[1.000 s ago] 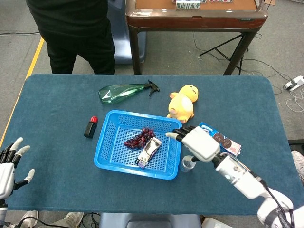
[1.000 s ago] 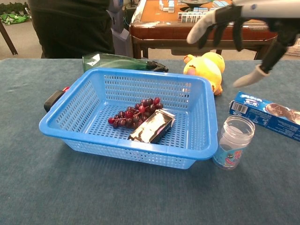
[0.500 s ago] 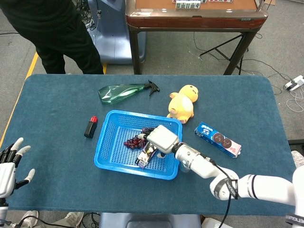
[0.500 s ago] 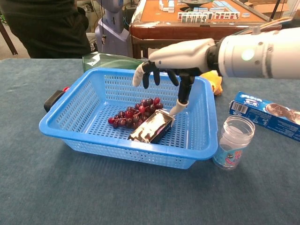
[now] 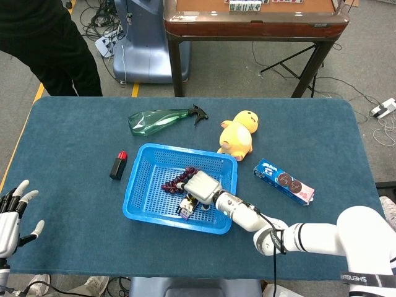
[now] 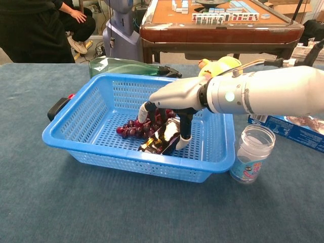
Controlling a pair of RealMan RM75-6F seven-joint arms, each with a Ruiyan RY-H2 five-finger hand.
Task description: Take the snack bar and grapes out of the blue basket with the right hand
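The right hand [image 6: 169,109] reaches into the blue basket [image 6: 76,147], fingers still open around the snack bar [image 6: 161,137] beside the grapes [image 6: 132,129]; the left hand [image 5: 11,213] rests open.

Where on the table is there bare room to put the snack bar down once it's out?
Bare cloth lies in front of the blue basket, also far right beyond the cookie box. Crowded: the jar beside the basket, and behind it the duck toy and spray bottle.

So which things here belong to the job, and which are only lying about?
Job: blue basket, grapes, snack bar, right hand.

Lying about: spray bottle, yellow plush toy, cookie box, clear jar, small black bottle, left hand.
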